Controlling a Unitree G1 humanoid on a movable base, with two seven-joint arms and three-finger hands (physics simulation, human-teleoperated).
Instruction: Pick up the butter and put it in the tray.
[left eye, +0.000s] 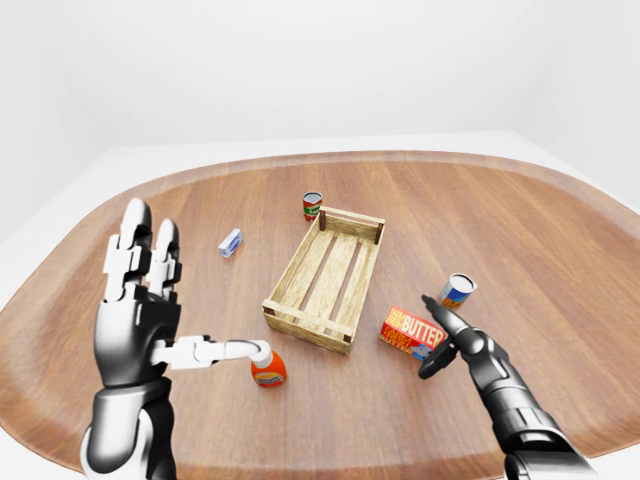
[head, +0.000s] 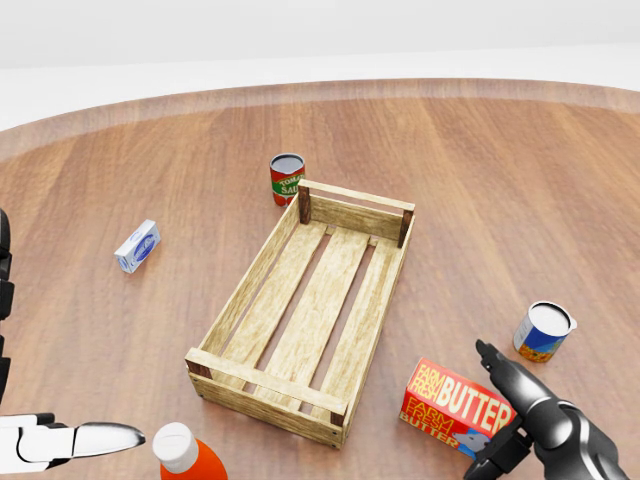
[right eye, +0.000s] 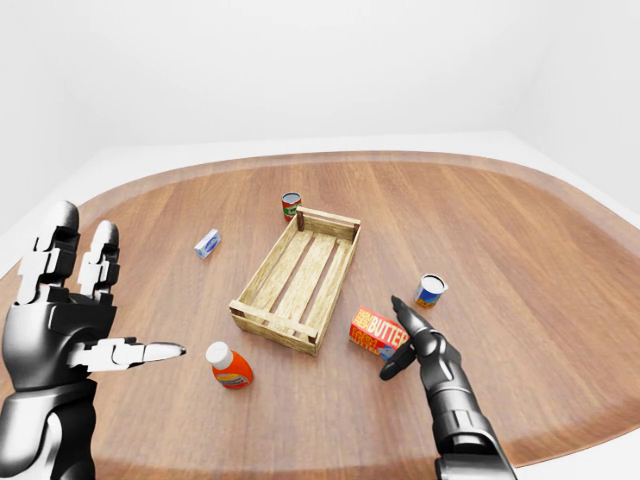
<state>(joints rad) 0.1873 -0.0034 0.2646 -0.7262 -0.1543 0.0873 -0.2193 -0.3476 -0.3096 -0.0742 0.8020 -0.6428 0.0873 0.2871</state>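
Butter (head: 455, 408) is seen lying on the table (left eye: 560, 250), a red and orange box with white lettering, directly under the fingers of the right hand (head: 520, 410). That hand is spread, one dark finger stretched over the box's right end and the thumb lowered at its near corner; the fingers stand about the box and are not closed round it. Whether they press on the carton cannot be told.

Just left of the right hand, beyond the butter, the tray (head: 310, 310) is set, a slatted wooden crate lying at a slant, its near corner close to the butter but apart from it. A blue and white can (head: 544, 331) is placed just above and to the right of the right hand in the head view, upright, not touched.

The left hand (left eye: 140, 300) is held raised, well apart from the right hand at the left of the eye views, its fingers upright and spread and its thumb pointed toward an orange bottle (left eye: 268, 368); nothing is held in it. A red can (head: 286, 179) stands by the tray's far corner, and a small blue and white box (head: 137, 246) lies farther left.
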